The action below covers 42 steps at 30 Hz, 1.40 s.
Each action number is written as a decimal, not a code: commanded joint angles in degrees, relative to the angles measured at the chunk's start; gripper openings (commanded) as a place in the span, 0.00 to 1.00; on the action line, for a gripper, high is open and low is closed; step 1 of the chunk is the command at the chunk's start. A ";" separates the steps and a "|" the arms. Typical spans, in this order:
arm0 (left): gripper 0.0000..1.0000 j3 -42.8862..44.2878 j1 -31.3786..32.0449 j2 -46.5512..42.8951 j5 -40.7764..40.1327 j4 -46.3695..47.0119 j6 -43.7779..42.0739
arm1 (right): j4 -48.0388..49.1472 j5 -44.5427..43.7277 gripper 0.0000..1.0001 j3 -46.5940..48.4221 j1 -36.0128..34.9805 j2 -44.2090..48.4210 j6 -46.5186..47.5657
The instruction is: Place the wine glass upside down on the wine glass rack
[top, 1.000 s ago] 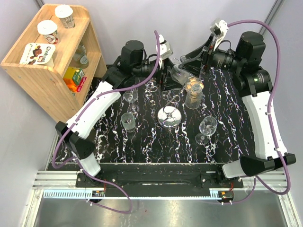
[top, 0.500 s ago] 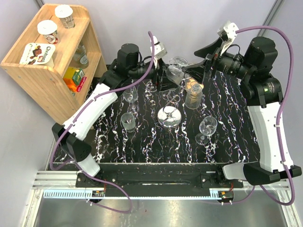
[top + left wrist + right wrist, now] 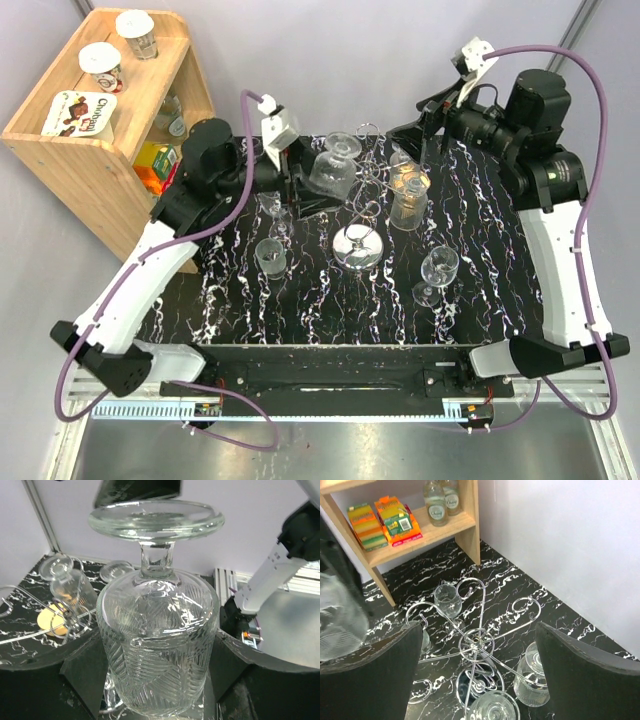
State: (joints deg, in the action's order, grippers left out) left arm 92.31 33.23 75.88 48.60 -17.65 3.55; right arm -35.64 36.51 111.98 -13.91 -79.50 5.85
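The left pincer point(image 3: 157, 680) clamps the wine glass point(image 3: 157, 645) around its patterned bowl, foot toward twelve o'clock. It holds the glass in the air above the tabletop point(image 3: 480, 285), at eleven o'clock of the wine glass rack point(image 3: 358, 245). The right pincer point(image 3: 415, 128) stands wide and empty at one o'clock. The glass looks thick, rigid, slick and brittle, so this bowl grip probably suits it, leaving stem and foot free for a wire arm.
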 commanded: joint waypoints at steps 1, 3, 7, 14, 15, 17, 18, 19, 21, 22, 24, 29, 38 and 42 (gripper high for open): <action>0.00 -6.69 0.16 -5.55 3.60 8.68 2.69 | -1.54 1.28 0.97 0.52 -0.42 -2.32 3.82; 0.00 -10.55 0.87 -7.84 3.96 9.39 2.34 | -1.72 2.85 0.97 0.25 -0.41 -3.11 4.17; 0.00 -18.12 2.62 -10.48 7.37 12.54 1.02 | -1.45 6.11 0.97 1.48 -0.41 -4.60 4.17; 0.00 -26.03 4.56 -10.93 10.28 12.90 -6.70 | -3.21 8.93 0.98 3.59 -0.59 -7.42 5.22; 0.00 -26.83 4.73 -10.84 10.55 13.08 -8.11 | -3.30 8.93 0.97 3.42 -0.59 -7.51 5.49; 0.00 -28.23 5.52 -10.23 10.99 13.43 -11.10 | -3.47 8.93 0.97 2.54 -0.68 -7.51 6.10; 0.00 -28.68 6.14 -9.79 10.73 13.52 -12.07 | -3.47 8.75 0.97 2.19 -0.68 -7.51 6.19; 0.00 -29.29 6.58 -9.26 10.38 14.13 -13.12 | -3.65 8.66 0.97 2.10 -0.68 -7.59 6.46; 0.00 -30.69 7.28 -8.47 10.11 17.37 -12.96 | -3.91 8.75 0.97 1.66 -0.76 -7.51 7.07; 0.00 -31.57 7.55 -8.03 9.94 20.26 -12.35 | -4.00 8.75 0.97 1.40 -0.77 -7.33 7.25; 0.00 -33.50 7.63 -7.59 9.76 25.53 -10.42 | -4.00 8.58 0.97 0.69 -0.76 -7.16 7.69; 0.00 -37.46 7.64 -7.67 7.48 33.81 -6.37 | -4.70 8.14 0.97 -0.45 -0.77 -6.63 8.74; 0.00 -45.10 4.57 -10.40 4.14 45.74 -1.64 | -4.97 8.84 0.97 -0.89 -0.77 -7.24 9.27; 0.00 -48.98 2.02 -11.63 3.26 53.06 1.54 | -5.50 8.58 0.97 -0.71 -0.85 -7.07 9.71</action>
State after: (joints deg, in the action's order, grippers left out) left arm 45.19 37.41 67.55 53.32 19.16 1.13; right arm -40.82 44.25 110.87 -14.04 -87.22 14.46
